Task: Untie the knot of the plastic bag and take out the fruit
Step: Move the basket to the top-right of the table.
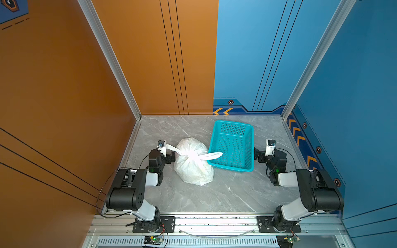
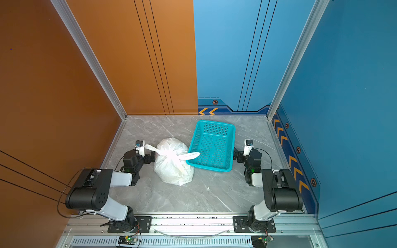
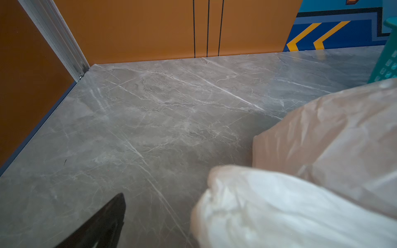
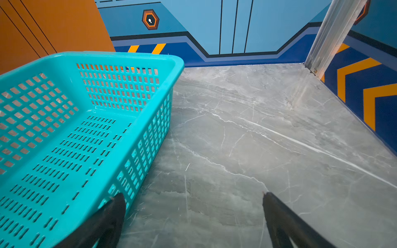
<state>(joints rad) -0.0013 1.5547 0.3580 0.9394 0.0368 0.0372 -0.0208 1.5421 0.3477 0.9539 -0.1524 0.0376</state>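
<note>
Left wrist: knot tail (image 3: 279,210) covers one left gripper (image 3: 192,194) finger; fruit unseen.

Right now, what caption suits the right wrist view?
Open right hand beside a teal perforated plastic basket on the grey marble-patterned tabletop.

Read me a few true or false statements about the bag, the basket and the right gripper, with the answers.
1. The plastic bag is tied shut by the knot. True.
2. The basket holds fruit. False: it is empty.
3. One tail of the knot lies over the basket's rim. True.
4. The right gripper is shut on the basket. False: its jaws stand open beside the basket, holding nothing.
</note>
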